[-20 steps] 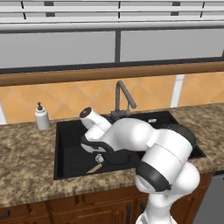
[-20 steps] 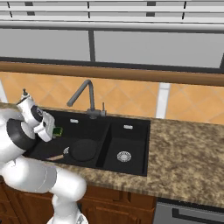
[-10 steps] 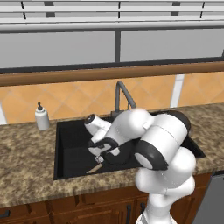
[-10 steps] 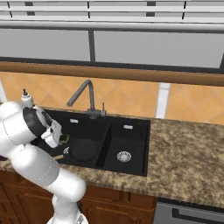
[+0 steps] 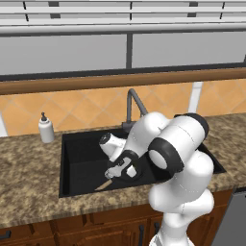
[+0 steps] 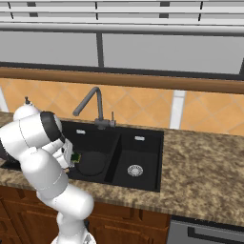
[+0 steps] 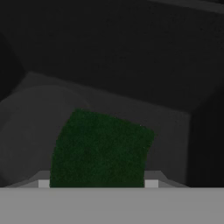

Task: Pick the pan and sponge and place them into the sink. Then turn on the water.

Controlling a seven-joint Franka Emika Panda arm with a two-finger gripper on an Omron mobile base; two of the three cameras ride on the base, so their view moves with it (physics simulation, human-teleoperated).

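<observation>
White soap dispenser bottle with dark pump (image 5: pixel 46 129) stands upright on speckled brown granite worktop (image 5: pixel 29 182), near its back edge at left. Orange tiled backsplash (image 6: pixel 143 108) behind; wooden ledge (image 5: pixel 72 84) above; brown cabinets (image 5: pixel 72 228) below.

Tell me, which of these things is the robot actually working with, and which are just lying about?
Part of the job:
- sponge, green, between the gripper fingers
- pan, lying in the sink's left bowl
- sink
- faucet, no water running yet

Just lying about:
- soap bottle on the counter
</observation>
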